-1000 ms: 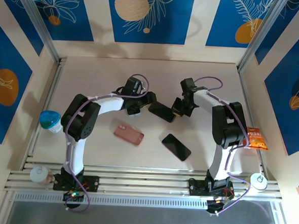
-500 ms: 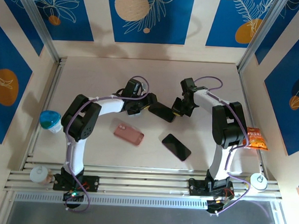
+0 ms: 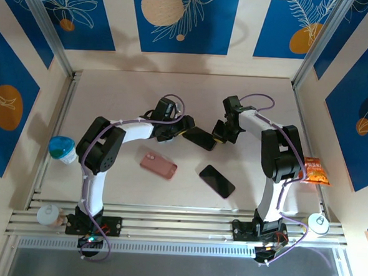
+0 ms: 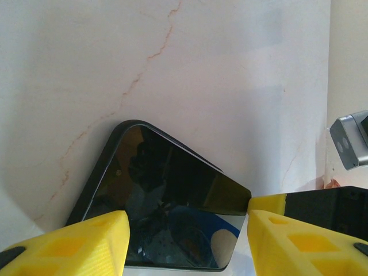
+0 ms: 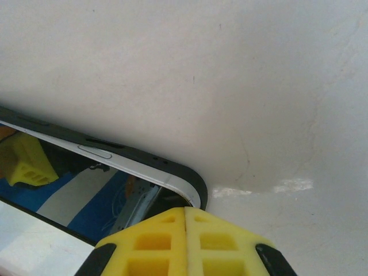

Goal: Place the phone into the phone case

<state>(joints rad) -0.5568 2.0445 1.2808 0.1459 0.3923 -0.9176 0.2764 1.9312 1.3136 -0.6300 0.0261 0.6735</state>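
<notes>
The pale table (image 3: 112,90) bears a pink phone case (image 3: 158,165); near it (rightward) lies a black phone (image 3: 217,181).

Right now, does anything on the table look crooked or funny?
Yes. The phone in the middle of the table sits slanted. The left gripper is part open over one end, and the shut right gripper presses at its far corner. The pink case lies apart from it, nearer the arms' bases.

The left fingers (image 4: 75,241) crept slightly toward the phone (image 4: 167,195).
</notes>
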